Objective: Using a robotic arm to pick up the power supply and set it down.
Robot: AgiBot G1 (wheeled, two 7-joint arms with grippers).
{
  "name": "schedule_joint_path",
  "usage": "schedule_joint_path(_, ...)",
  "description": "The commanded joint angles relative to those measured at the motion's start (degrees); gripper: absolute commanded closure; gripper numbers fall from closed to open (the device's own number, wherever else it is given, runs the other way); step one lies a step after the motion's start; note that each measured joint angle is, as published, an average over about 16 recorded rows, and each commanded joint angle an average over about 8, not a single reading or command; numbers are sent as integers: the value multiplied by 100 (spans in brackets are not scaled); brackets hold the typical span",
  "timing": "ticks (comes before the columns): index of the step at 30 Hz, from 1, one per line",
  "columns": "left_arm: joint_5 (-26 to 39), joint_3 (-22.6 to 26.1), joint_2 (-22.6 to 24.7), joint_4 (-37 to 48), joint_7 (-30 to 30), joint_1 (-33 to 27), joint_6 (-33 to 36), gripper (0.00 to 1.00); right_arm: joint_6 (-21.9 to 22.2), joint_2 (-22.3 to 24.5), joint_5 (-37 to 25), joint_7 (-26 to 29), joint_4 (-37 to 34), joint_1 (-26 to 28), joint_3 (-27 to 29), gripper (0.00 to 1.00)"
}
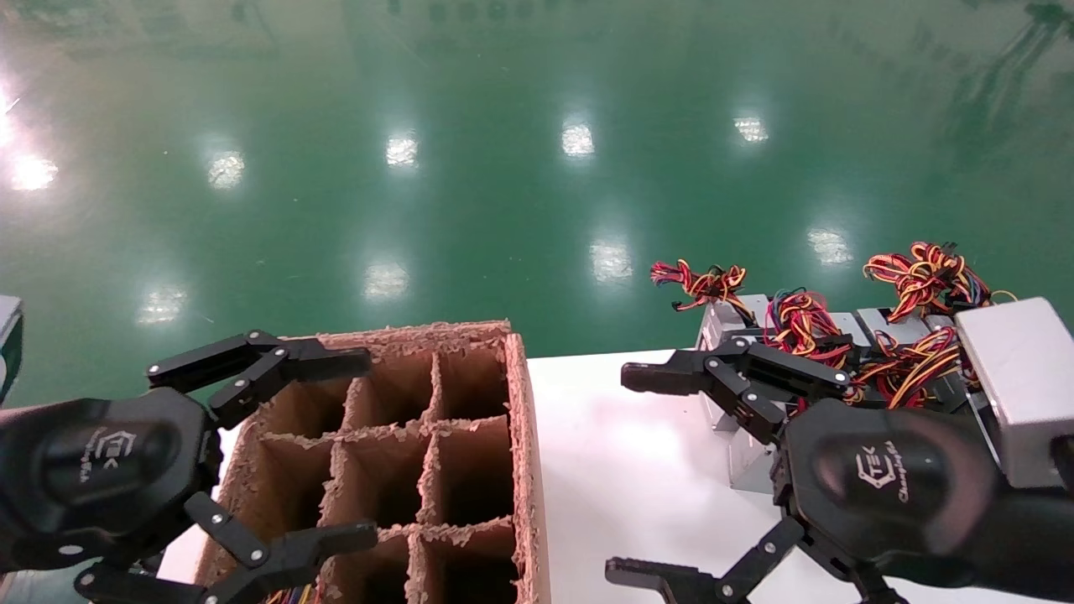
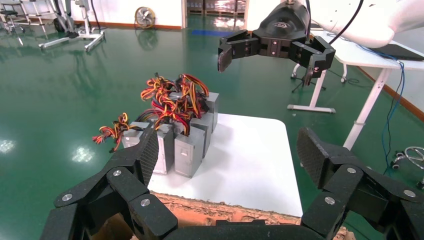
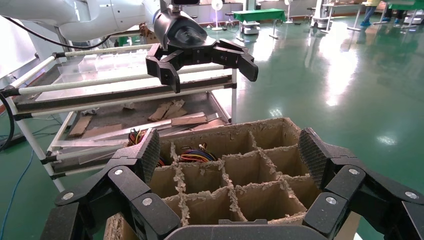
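Beyond the released right end effector (image 1: 642,478), jaws spread wide above the white desk (image 1: 638,470), the power supply (image 1: 738,369) is seen just ahead among upright units, wires up; the left end effector (image 1: 352,449), likewise released, hovers over the cardboard divider box (image 1: 520,436), farther away.

I note a cardboard divider box (image 1: 436,436) at the white table's (image 1: 638,470) left edge, wires (image 3: 197,154) lying in two left cells. Beyond it I see a metal rack (image 3: 100,95) holding scrap pieces. Green floor (image 1: 503,168) surrounds everything.
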Motion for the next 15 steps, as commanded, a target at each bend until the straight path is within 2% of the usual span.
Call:
schedule_joint_path(1, 0, 0, 0, 0, 0, 0, 0, 0, 0, 0, 0, 0, 0, 0, 0, 0)
schedule_joint_path(15, 0, 0, 0, 0, 0, 0, 0, 0, 0, 0, 0, 0, 0, 0, 0, 0)
